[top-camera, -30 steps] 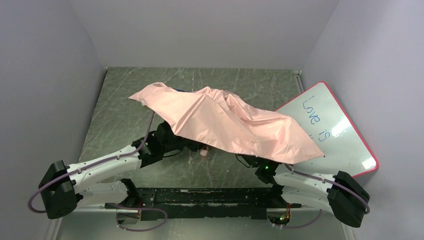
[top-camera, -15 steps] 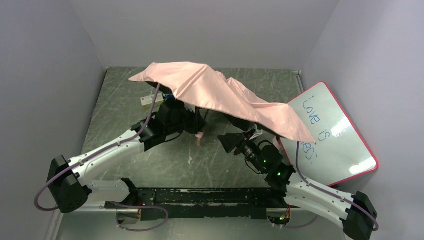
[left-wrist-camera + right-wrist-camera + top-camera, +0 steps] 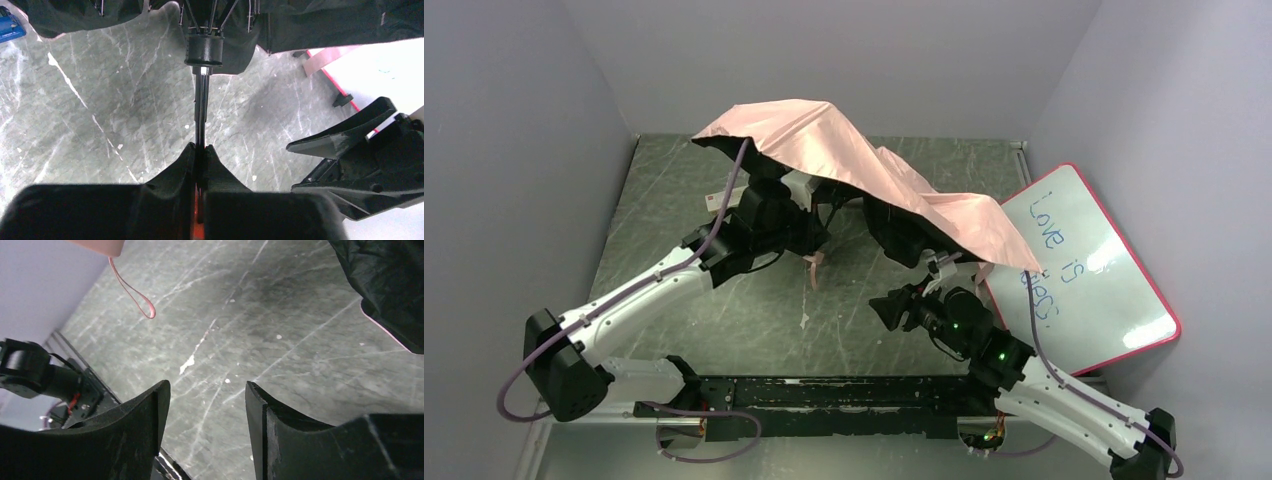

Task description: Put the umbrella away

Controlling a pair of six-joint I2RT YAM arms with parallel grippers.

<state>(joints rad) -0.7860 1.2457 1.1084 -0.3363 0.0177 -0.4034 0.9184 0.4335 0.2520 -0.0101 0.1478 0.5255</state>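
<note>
- While the left gripper [image 3: 201, 150] is clenched tight on the thin black shaft [image 3: 201, 107] of the umbrella [image 3: 894, 195], its two fingers [image 3: 177, 167] press on the rod from either side.
- Right gripper [image 3: 206, 387]: jaws spread apart, gripping nothing; only bare table [image 3: 664, 230] shows in the gap.
- From the left fingers the shaft runs up to a black hub [image 3: 203, 49], where thin ribs fan out.
- The umbrella is open and lifted off the table. Its pale pink canopy [image 3: 814, 140] is tilted, highest at the back left and sloping down to the right.
- A small pink handle [image 3: 812, 268] and a looped pink strap [image 3: 136, 296] hang by the left gripper.
- The canopy's low right edge overlaps a red-rimmed whiteboard [image 3: 1092, 270] with blue writing, at the table's right side.
</note>
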